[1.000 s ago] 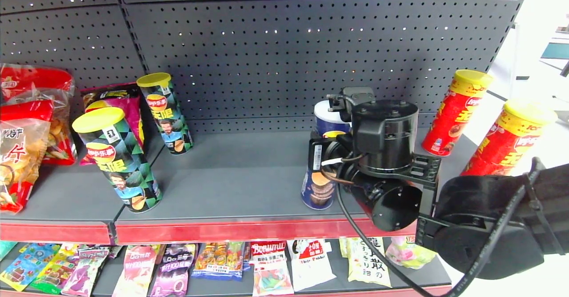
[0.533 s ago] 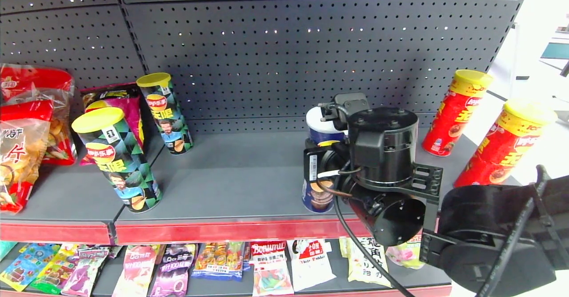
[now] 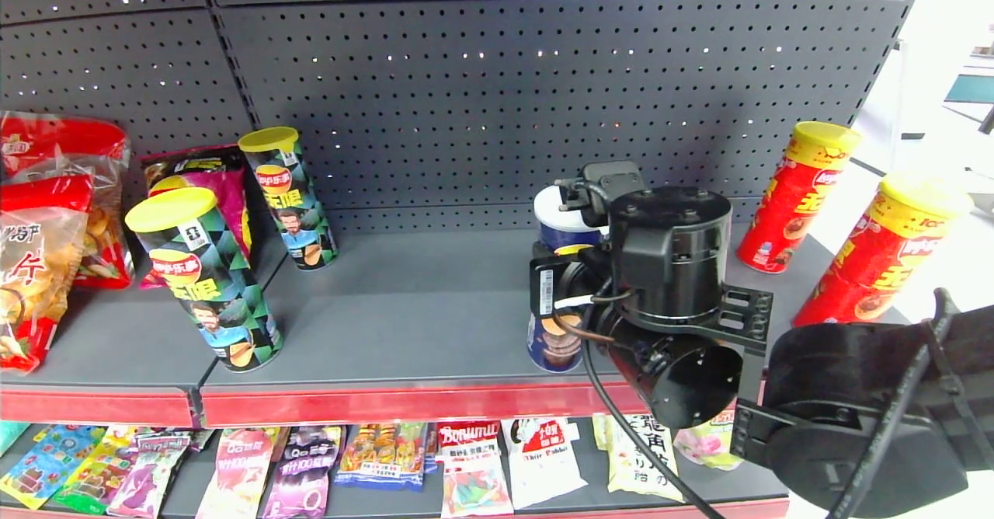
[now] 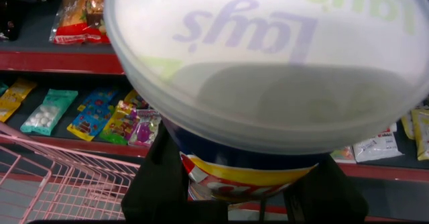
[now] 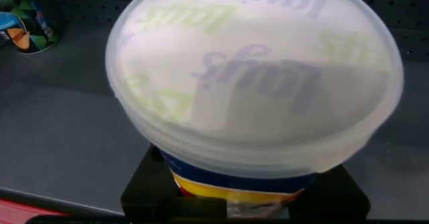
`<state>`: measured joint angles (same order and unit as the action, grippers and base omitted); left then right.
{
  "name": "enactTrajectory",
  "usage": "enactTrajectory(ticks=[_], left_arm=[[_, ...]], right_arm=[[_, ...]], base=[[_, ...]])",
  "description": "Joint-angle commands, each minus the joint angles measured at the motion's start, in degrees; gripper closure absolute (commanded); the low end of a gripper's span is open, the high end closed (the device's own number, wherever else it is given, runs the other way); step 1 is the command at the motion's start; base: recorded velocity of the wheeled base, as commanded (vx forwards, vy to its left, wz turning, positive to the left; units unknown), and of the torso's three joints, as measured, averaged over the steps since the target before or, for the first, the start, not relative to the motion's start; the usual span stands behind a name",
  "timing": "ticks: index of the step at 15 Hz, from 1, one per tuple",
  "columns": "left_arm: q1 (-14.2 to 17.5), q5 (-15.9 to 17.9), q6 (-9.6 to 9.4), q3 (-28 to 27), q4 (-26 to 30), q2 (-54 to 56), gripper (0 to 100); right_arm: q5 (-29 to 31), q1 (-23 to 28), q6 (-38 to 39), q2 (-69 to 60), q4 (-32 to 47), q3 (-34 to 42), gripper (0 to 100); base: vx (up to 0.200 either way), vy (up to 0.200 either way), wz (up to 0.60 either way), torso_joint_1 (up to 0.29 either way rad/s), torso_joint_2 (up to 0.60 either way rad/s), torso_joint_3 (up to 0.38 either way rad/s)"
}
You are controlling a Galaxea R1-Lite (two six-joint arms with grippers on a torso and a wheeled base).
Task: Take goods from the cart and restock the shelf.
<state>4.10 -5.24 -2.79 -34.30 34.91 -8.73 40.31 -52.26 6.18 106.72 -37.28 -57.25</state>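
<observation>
The right gripper [image 3: 561, 290] is clamped around the body of a blue canister [image 3: 561, 220] with a pale lid fitted. It holds the canister upright at the front part of the grey shelf [image 3: 419, 309], between two green canisters [image 3: 206, 278] on the left and two red canisters [image 3: 796, 196] on the right, all upright with yellow lids. The left gripper [image 4: 244, 190] is pinched on a second blue canister [image 4: 268, 70], likewise lidded, near the pink cart [image 4: 40, 177]; the lids hide the contents of every canister.
</observation>
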Motion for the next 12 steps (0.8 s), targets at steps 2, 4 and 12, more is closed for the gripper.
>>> enactTrajectory(ticks=[2, 4, 12], left_arm=[[0.0, 0.0, -0.02, 0.1, 0.1, 0.0, 100], [0.0, 0.1, -0.02, 0.1, 0.1, 0.0, 100], [0.0, 0.1, -0.02, 0.1, -0.1, -0.2, 100]], right_arm=[[0.0, 0.0, 0.0, 0.6, -1.6, -0.1, 0], [0.0, 0.1, 0.0, 0.8, -1.7, 0.0, 0], [1.3, -1.2, 0.1, -3.9, -1.7, 2.1, 0]], base=[[0.0, 0.0, 0.0, 0.0, 0.0, 0.0], [0.0, 0.0, 0.0, 0.0, 0.0, 0.0], [0.0, 0.0, 0.0, 0.0, 0.0, 0.0]])
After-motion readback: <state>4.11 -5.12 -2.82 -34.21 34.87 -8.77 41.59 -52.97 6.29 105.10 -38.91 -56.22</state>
